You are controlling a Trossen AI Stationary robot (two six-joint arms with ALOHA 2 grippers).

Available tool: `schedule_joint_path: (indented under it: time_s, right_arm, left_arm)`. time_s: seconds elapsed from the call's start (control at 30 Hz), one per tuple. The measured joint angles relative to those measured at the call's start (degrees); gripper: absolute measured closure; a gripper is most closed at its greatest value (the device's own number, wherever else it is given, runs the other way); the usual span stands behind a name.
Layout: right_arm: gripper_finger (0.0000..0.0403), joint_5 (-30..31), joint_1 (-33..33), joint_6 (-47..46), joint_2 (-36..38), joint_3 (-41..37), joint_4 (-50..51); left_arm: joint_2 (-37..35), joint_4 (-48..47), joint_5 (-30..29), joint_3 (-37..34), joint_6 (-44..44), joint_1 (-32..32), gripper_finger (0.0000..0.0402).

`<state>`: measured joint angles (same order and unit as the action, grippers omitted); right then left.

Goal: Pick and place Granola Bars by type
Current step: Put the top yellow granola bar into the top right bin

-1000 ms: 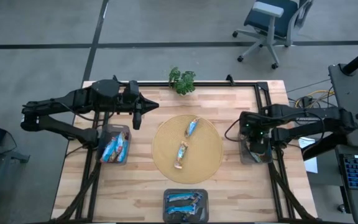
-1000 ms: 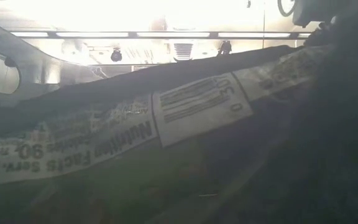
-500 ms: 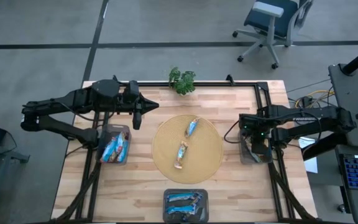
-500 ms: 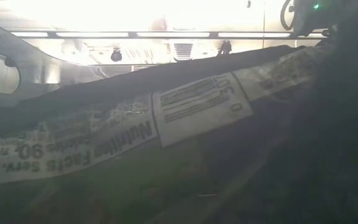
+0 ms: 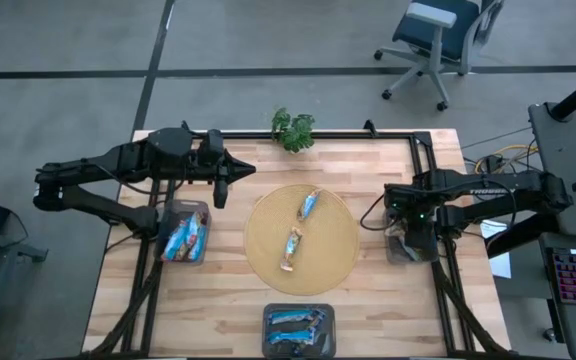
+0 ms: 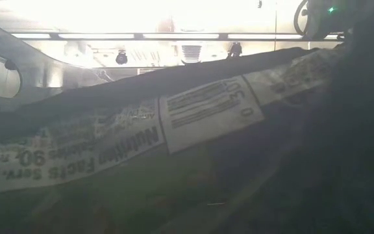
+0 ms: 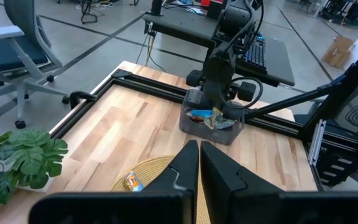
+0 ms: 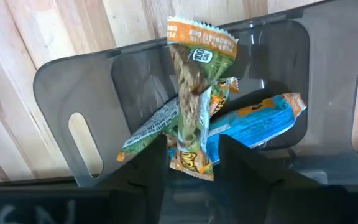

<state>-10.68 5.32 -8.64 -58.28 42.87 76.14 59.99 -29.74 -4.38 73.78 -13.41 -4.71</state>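
Orange-and-clear wrapper of a granola bar (image 8: pixel 194 99) stands up between the fingers of the right gripper (image 8: pixel 192 163), over the grey bin (image 8: pixel 61 106) at the tabletop's right edge. Jaws are parted w/ a gap each side of the bar's lower end, so it looks just let go, though I can't rule out light contact. Two more bars lie crosswise in that bin, a blue one (image 8: pixel 260 121) among them. Risk: the upright bar leans on the pile, not flat; if the fingers rise and snag the foil it could flip over the bin wall onto the wood. Left gripper (image 5: pixel 222 186) waits closed, empty, above the tabletop near the far left corner. Still to sort: two bars (image 5: pixel 309 205) (image 5: pixel 292 247) on the round woven mat (image 5: pixel 263 250) at mid-table. Left-edge bin (image 5: pixel 184 238) and near-edge bin (image 5: pixel 298 328) already hold bars.
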Motion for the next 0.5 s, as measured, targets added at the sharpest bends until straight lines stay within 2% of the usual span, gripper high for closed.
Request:
schedule_joint_path:
  time_s: [0.23,0.5]
  right_arm:
    - [0.0244,0.1,0.0,0.1,0.0,0.0,-0.1]
    - [0.0254,0.1,0.0,-0.6,0.0,0.0,-0.3]
  left_arm:
    - [0.0,0.0,0.0,0.0,0.0,0.0,0.0401]
    - [0.0,0.0,0.0,0.0,0.0,0.0,0.0401]
